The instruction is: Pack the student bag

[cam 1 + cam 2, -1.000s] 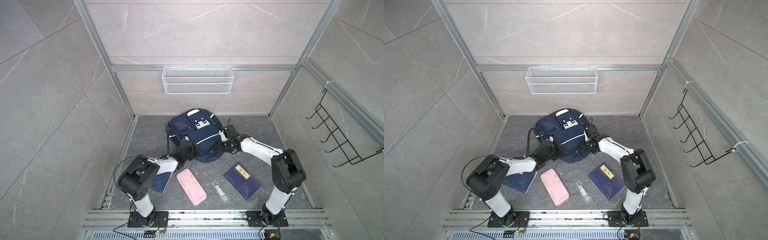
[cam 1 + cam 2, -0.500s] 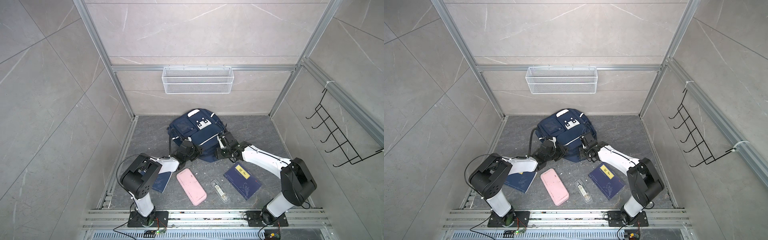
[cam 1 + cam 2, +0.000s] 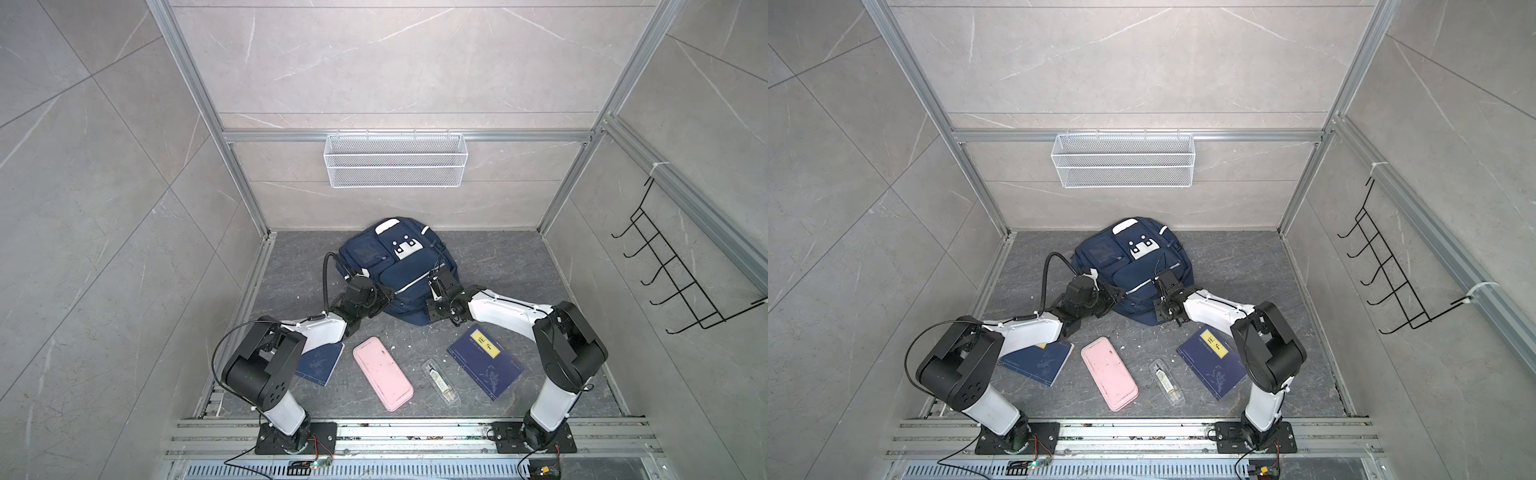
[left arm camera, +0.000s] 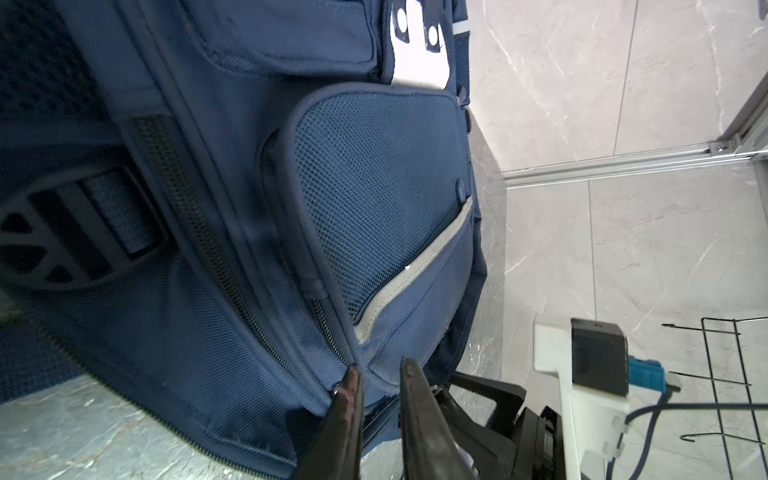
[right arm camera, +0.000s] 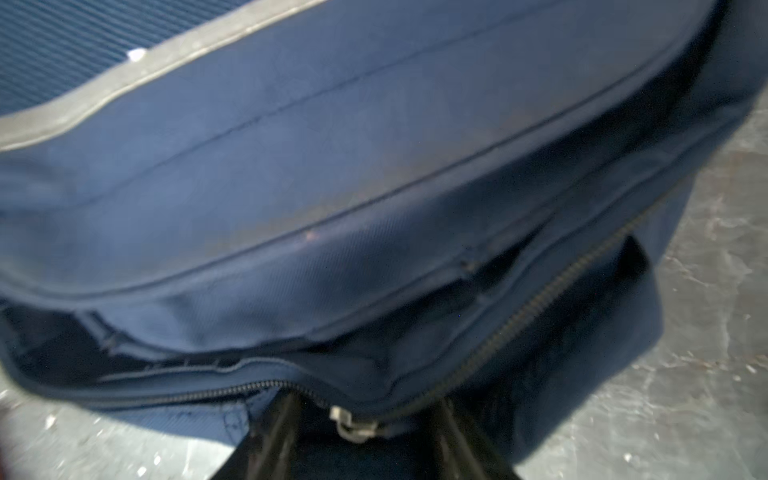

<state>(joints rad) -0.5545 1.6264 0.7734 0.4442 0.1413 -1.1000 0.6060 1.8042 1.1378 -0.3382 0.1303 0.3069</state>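
The bag lies on the floor at far centre, close to the back wall, front pockets up. The left gripper is at its near-left edge, jaws narrow, just over the fabric, holding nothing. The right gripper is at its near-right edge, jaws half apart astride the zip pull, not clamped.
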